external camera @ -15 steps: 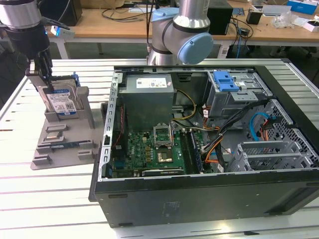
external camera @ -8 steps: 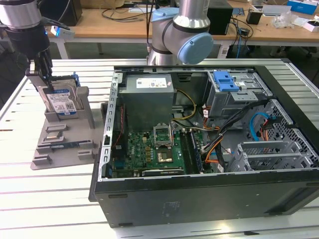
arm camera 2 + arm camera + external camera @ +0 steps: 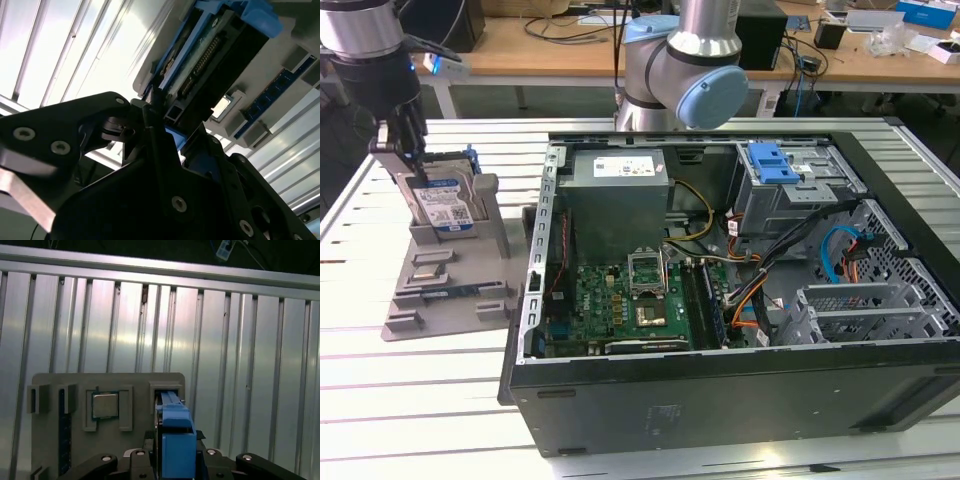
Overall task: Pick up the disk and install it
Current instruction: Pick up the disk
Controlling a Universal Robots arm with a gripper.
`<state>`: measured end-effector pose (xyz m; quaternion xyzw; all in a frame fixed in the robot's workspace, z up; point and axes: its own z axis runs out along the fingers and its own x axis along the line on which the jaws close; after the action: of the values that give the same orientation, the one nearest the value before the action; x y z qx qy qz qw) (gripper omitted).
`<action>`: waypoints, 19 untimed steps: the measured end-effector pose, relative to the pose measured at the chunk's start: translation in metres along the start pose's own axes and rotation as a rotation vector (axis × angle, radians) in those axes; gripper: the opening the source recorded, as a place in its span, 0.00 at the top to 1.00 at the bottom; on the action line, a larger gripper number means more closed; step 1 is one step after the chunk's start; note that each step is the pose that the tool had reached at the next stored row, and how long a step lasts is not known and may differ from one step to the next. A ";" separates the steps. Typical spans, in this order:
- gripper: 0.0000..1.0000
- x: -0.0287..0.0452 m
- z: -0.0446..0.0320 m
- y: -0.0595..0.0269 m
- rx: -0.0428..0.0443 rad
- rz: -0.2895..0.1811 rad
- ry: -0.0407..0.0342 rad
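Observation:
The disk (image 3: pixel 445 205), silver with a white-and-blue label and a blue carrier bracket, stands on edge in a slot of the grey holder (image 3: pixel 440 290) at the exterior view's left. My gripper (image 3: pixel 405 165) reaches down onto the disk's upper end. In the second wrist view the black fingers (image 3: pixel 150 112) press against both sides of the disk (image 3: pixel 210 55) near its connector end, so the gripper (image 3: pixel 172 130) is shut on it. In the first wrist view the blue bracket of the disk (image 3: pixel 172 410) sits between the jaws of the gripper (image 3: pixel 175 440), above the holder (image 3: pixel 55 385).
An open computer case (image 3: pixel 720 380) lies to the exterior view's right of the holder. It contains a grey power supply (image 3: pixel 620 190), a green motherboard (image 3: pixel 620 300) and a silver drive cage with a blue latch (image 3: pixel 775 160). A processor chip (image 3: pixel 105 405) rests in the holder. The table is ribbed aluminium (image 3: pixel 250 340).

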<state>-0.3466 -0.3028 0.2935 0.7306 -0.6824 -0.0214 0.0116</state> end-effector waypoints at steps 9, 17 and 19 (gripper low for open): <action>0.62 0.0000 -0.0001 0.0000 0.0019 0.146 -0.0039; 0.63 0.0000 0.0000 0.0000 0.0026 0.194 -0.0062; 0.63 0.0001 -0.0008 0.0001 0.0026 0.187 -0.0058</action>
<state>-0.3467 -0.3029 0.2943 0.6638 -0.7475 -0.0215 0.0106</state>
